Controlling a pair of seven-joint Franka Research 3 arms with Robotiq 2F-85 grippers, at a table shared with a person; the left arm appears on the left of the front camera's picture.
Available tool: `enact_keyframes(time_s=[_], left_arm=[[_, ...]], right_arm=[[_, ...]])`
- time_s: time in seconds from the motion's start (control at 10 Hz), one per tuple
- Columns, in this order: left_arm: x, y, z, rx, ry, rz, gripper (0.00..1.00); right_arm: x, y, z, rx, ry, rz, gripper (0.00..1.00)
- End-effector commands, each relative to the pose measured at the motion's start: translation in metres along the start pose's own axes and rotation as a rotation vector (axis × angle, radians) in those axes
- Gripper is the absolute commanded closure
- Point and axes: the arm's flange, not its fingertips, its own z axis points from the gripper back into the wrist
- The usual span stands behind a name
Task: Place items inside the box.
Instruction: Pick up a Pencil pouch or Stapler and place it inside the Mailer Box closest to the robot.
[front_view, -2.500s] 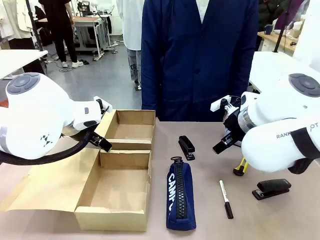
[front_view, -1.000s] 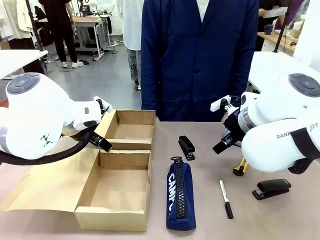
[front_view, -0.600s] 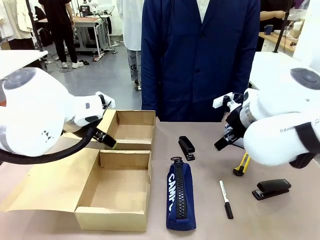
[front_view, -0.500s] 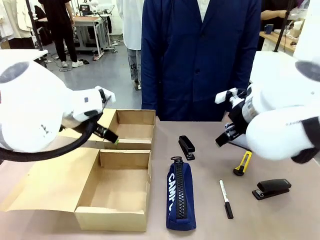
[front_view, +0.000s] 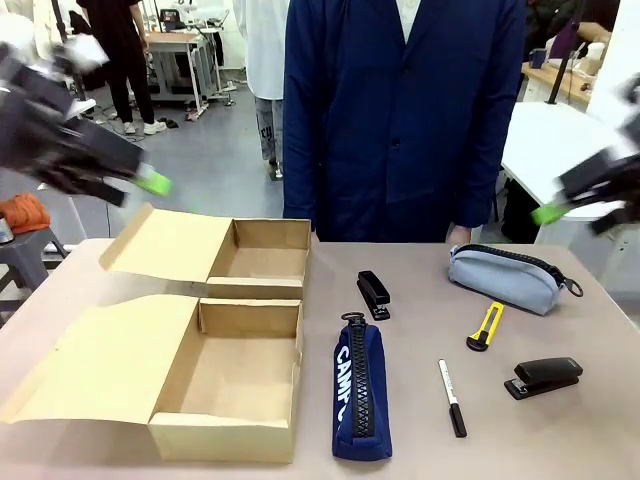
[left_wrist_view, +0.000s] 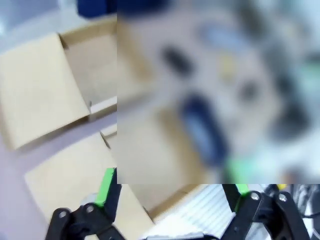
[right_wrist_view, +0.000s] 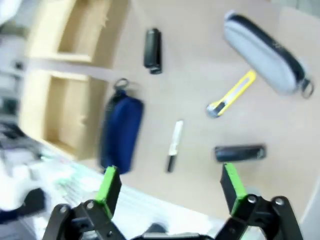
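2 open brown cardboard boxes (front_view: 225, 435), both empty, on surface (front_view: 420, 300). Long navy zip pencil case (front_view: 360, 395) just beside them: prob. overlong, could snag box wall. Left gripper (left_wrist_view: 172, 187), right gripper (right_wrist_view: 170, 184): fingers apart, nothing held, well above. Thin black-and-white marker (front_view: 452, 397) may roll if pinched.

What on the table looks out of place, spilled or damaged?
Nothing stands out. The boxes are open, flaps out; the pencil case, staplers, marker, utility knife and grey pouch lie separately on the table beside them.
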Motion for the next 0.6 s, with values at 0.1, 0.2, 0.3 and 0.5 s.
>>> enact_keyframes(time_s=[0.1,0.2,0.3,0.5], left_arm=[[-0.067,0.145,0.090,-0.239,-0.257,0.451,0.00],[-0.093,0.182,0.102,-0.272,-0.379,0.586,0.00],[-0.119,0.204,0.103,-0.323,-0.489,0.692,0.00],[-0.156,0.231,0.082,-0.402,-0.662,0.897,0.00]], right_arm=[[-0.070,-0.156,0.073,0.341,-0.284,-0.405,0.00],[-0.094,-0.197,0.077,0.419,-0.368,-0.487,0.00],[-0.115,-0.233,0.073,0.500,-0.422,-0.588,0.00],[-0.143,-0.272,0.056,0.544,-0.476,-0.761,0.00]])
